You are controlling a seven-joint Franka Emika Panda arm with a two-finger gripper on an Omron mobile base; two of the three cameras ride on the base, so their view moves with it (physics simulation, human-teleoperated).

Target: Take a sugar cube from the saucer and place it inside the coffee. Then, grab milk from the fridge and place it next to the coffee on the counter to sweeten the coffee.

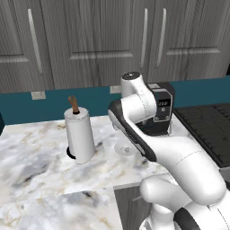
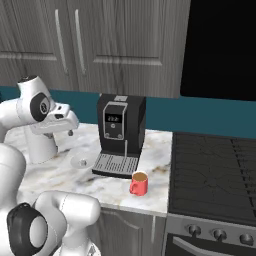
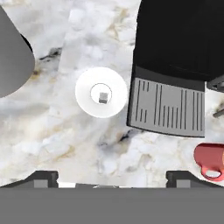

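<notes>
counter (image 3: 52, 131): your hard stone working surface; everything below stands on it.
coffee (image 2: 139, 183): small red cup at the front edge, right of the coffee machine (image 2: 120, 135); keep it upright.
saucer (image 3: 101, 92): between paper towel roll (image 1: 79, 134) and machine; probably light, may slide.
gripper (image 3: 111, 177): fingers spread wide, empty, hovering above the saucer.
sugar cube (image 3: 103, 97): at the saucer's centre; likely stiff but crumbly, so pinch two flat sides gently.

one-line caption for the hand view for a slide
Open gripper above saucer holding a sugar cube, beside coffee machine.
</notes>
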